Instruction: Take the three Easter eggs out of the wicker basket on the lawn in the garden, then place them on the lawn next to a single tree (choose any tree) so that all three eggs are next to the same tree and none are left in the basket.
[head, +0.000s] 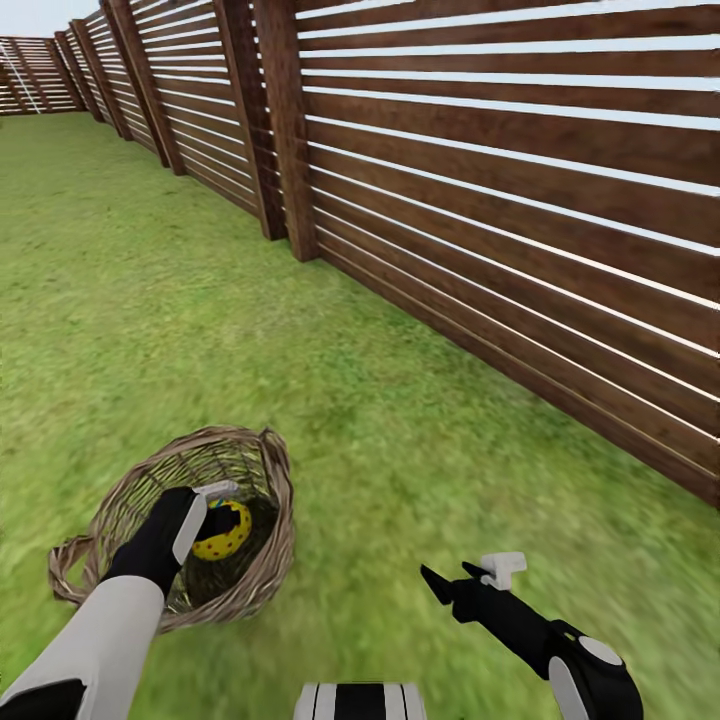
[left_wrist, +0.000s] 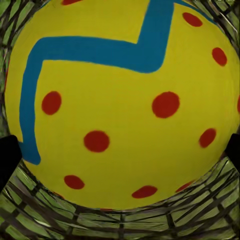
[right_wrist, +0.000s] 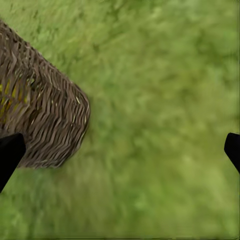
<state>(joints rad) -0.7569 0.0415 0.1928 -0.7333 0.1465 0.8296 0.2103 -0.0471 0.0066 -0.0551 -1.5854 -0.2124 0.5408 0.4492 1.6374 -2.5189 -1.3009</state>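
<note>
The wicker basket (head: 120, 520) stands on the lawn (head: 180, 300) at the lower left of the head view. One yellow Easter egg (head: 226, 531) with red dots lies inside it; up close the egg (left_wrist: 120, 100) shows a blue zigzag band. My left gripper (head: 212, 512) reaches down into the basket, open, with a dark fingertip (left_wrist: 9, 157) on either side of the egg. Off to the right of the basket my right gripper (head: 455, 578) hovers low over the grass, open and empty. The basket's woven wall (right_wrist: 45, 115) shows in the right wrist view. Any other eggs are hidden.
A dark brown slatted fence (head: 500, 200) runs along the right side of the garden and recedes to the far left. Open grass stretches ahead and to the left of the basket.
</note>
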